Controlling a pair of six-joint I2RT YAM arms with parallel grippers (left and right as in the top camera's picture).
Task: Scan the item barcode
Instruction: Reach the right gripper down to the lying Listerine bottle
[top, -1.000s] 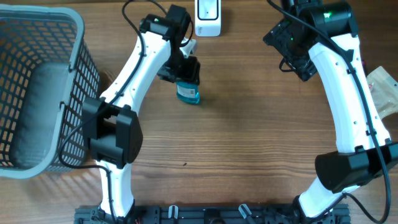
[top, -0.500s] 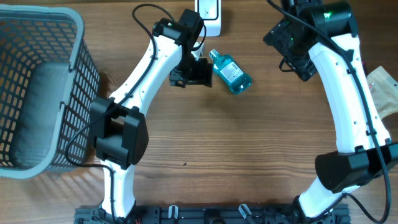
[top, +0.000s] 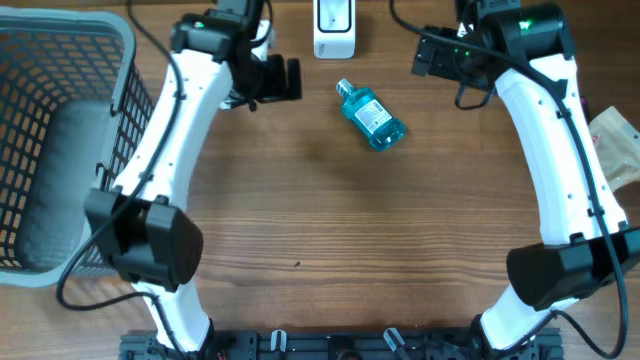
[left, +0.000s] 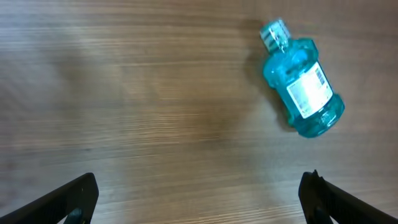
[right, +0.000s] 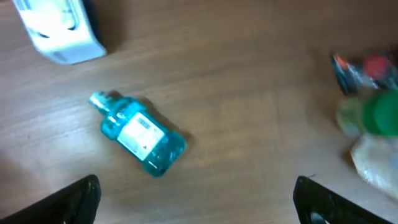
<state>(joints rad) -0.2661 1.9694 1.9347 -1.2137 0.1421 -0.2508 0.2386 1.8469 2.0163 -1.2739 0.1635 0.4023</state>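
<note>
The bottle (top: 371, 115) lies on its side on the desk, near the scanner (top: 335, 28) but apart from it, a little toward the robot and to the scanner's right, with its cap end turned toward the scanner. Nothing is holding it. The left tool (top: 288, 79) hangs to the left of the scanner with its jaws spread wide and empty. The right tool (top: 432, 55) hangs to the scanner's right, equally wide and empty.

The left wrist view shows the label, barcode included, facing up from the bottle (left: 303, 94). In that pose the code probably does not face the scanner, so a read looks unlikely until the bottle is lifted and turned.

The main risk is in the regrasp. The body is rounded and looks like slick plastic, so one finger arriving first could roll or spin it away. Jaws closing across the label would hide the barcode. A pinch near the narrow cap could let the heavier end swing down. The bottle also sits close enough to the scanner that a careless approach might knock the scanner askew.
</note>
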